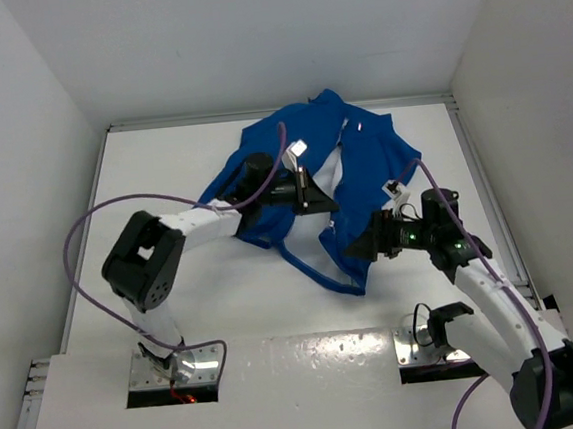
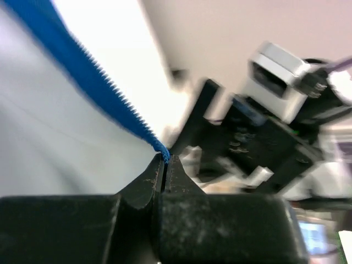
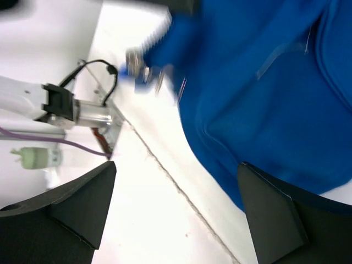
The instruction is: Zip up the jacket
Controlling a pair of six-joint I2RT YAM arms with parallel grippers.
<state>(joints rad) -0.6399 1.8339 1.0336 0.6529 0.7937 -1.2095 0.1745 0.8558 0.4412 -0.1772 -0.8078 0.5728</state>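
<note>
The jacket (image 1: 362,163) lies crumpled on the far middle of the white table (image 1: 162,165). Its front is open and the white lining (image 1: 331,173) shows along the opening. A narrow blue hem edge trails toward the near side, below the main body of fabric. In the top view the left gripper (image 1: 323,202) sits over the middle of the garment, at the lower end of the opening. In the left wrist view its jaws are clenched together on the end of the zipper tape (image 2: 104,74). This is a blue strip with one row of pale teeth, and it runs straight up and to the left from the closed fingertips (image 2: 157,173). The right gripper (image 1: 358,248) is released. Its two fingers (image 3: 71,206) stand wide apart with nothing between them. It hangs just beside the near right edge of the fabric, pointing toward the left gripper, and the two grippers are near each other but apart. The right wrist view shows blue cloth filling the upper right. At the cloth's edge is a small silver piece (image 3: 144,71), too blurred to identify. The left arm base (image 3: 82,113) and its purple cable (image 3: 49,141) appear at the left of that view.
</note>
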